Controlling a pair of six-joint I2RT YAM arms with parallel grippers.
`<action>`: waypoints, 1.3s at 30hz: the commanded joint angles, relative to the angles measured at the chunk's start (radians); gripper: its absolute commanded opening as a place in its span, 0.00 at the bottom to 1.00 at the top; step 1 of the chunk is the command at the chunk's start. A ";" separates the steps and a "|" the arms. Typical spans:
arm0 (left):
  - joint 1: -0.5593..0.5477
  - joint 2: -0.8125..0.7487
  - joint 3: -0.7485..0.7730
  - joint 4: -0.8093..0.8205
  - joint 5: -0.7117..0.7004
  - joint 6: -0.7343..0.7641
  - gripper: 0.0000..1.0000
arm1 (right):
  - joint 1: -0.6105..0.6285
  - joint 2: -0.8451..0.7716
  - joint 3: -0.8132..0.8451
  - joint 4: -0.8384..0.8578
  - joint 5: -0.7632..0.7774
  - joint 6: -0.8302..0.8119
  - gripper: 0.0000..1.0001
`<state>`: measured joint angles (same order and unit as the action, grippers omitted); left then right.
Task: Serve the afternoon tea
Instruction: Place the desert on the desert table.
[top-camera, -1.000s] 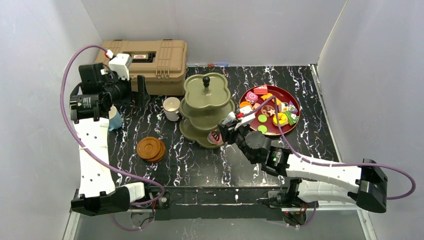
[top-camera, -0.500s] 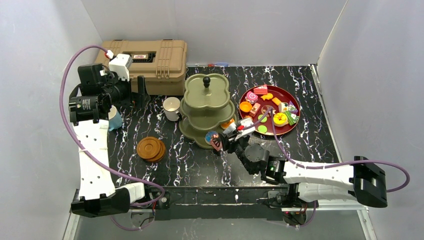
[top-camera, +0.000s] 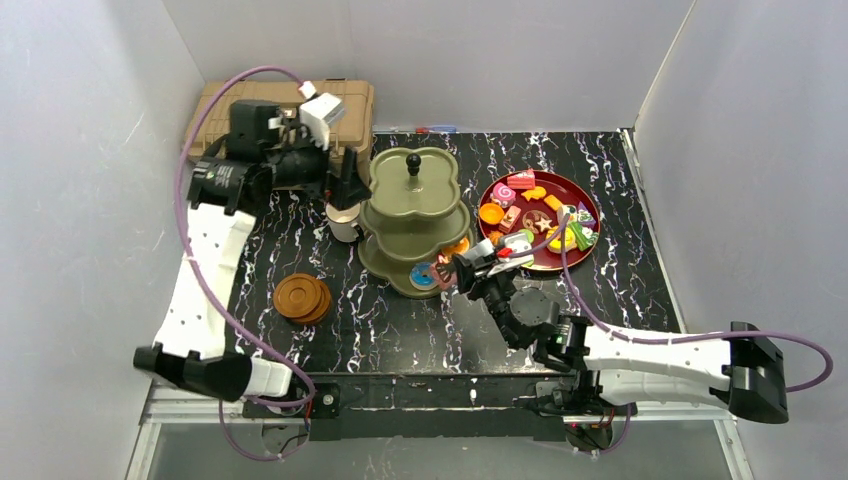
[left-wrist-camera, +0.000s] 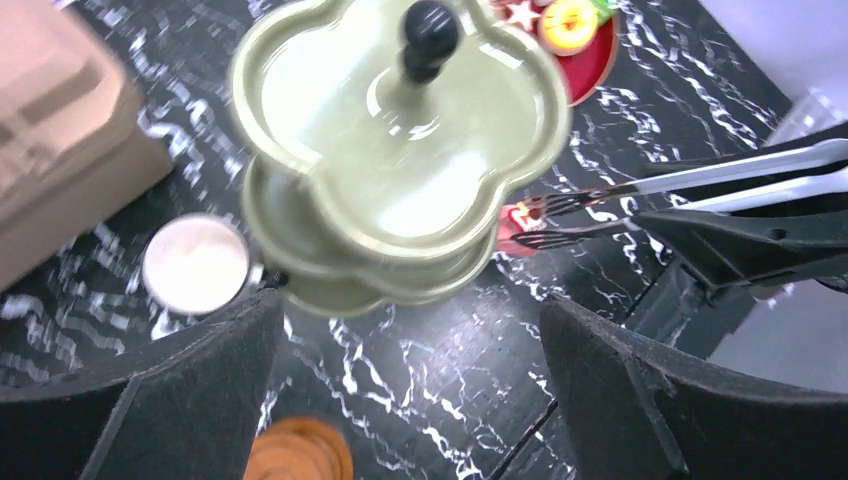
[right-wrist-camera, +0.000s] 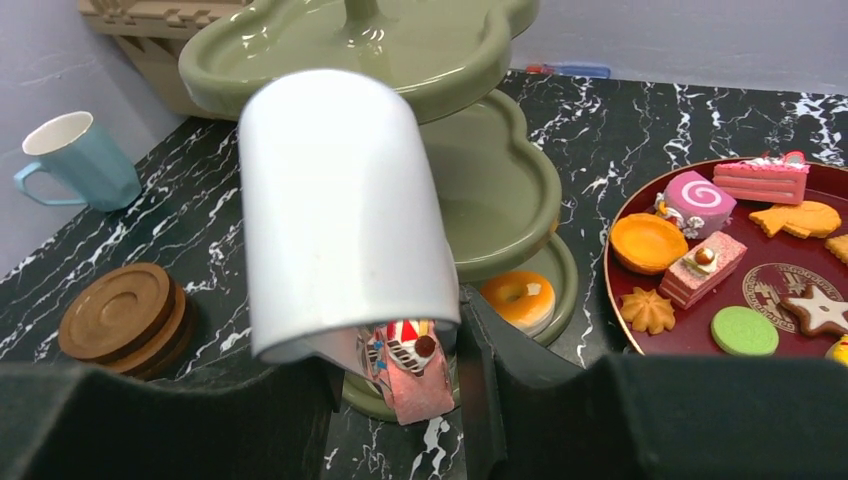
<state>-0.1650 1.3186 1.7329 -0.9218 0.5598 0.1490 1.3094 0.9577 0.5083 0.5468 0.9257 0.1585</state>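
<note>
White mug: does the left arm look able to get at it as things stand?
Probably yes: the left gripper hangs open high above the white mug, nothing between them, though the olive-green stand crowds one side.

Tan toolbox, dark-red plate

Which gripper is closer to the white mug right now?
Left. The left gripper hangs open above the white mug; the right gripper is at the stand's bottom tier, holding tongs that grip a pastry.
</note>
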 joint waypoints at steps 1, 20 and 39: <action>-0.114 0.102 0.123 0.032 0.077 0.032 0.98 | 0.005 -0.072 0.008 0.005 0.057 0.028 0.01; -0.219 0.054 -0.009 0.184 -0.053 0.026 0.98 | 0.005 -0.157 0.195 -0.179 -0.025 0.041 0.01; -0.219 0.027 -0.013 0.145 -0.138 0.034 0.98 | 0.005 0.065 0.272 0.164 0.047 -0.143 0.01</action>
<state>-0.3836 1.3876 1.7260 -0.7639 0.4305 0.1734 1.3113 1.0348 0.7242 0.5789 0.9272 0.0586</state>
